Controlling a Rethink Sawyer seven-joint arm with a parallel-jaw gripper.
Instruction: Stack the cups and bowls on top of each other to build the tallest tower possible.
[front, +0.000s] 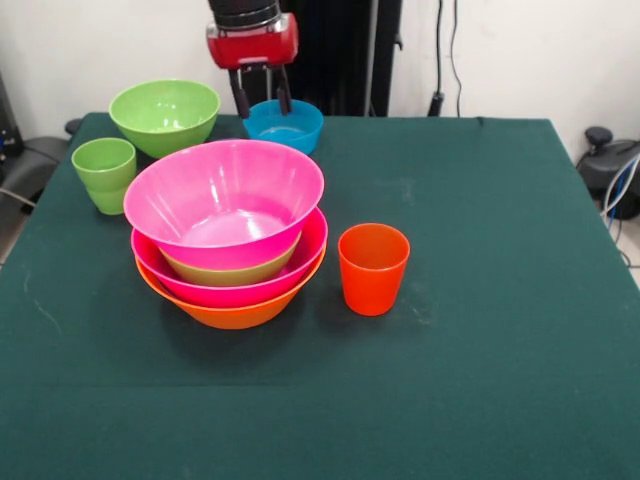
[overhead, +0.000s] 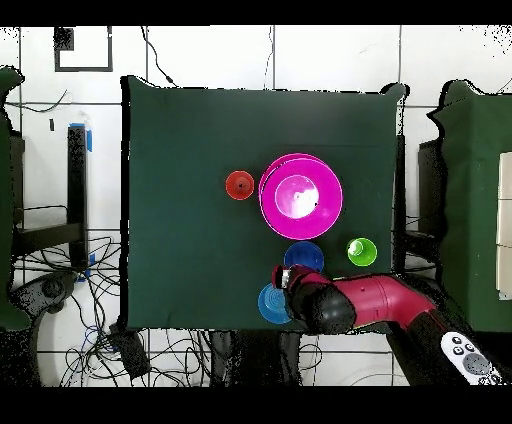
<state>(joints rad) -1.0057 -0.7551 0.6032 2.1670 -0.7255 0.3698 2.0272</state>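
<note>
The tower (front: 228, 235) stands left of the table's middle: an orange bowl lowest, then pink, green and a large pink bowl on top; it also shows in the overhead view (overhead: 300, 195). The orange-red cup (front: 373, 268) stands upright just right of it. The light green cup (front: 104, 173) and a green bowl (front: 165, 115) stand at the far left. My gripper (front: 262, 105) is open and empty, its fingers (front: 240, 98) hanging at the left rim of the light blue bowl (front: 285, 126) by the far edge. A small dark blue bowl (overhead: 303, 257) shows only from overhead, behind the tower.
My red arm (overhead: 370, 300) reaches in over the table's robot-side edge and covers the green bowl from overhead. Cables and chairs stand around the green table (front: 480, 300). The white panel with buttons is part of my arm.
</note>
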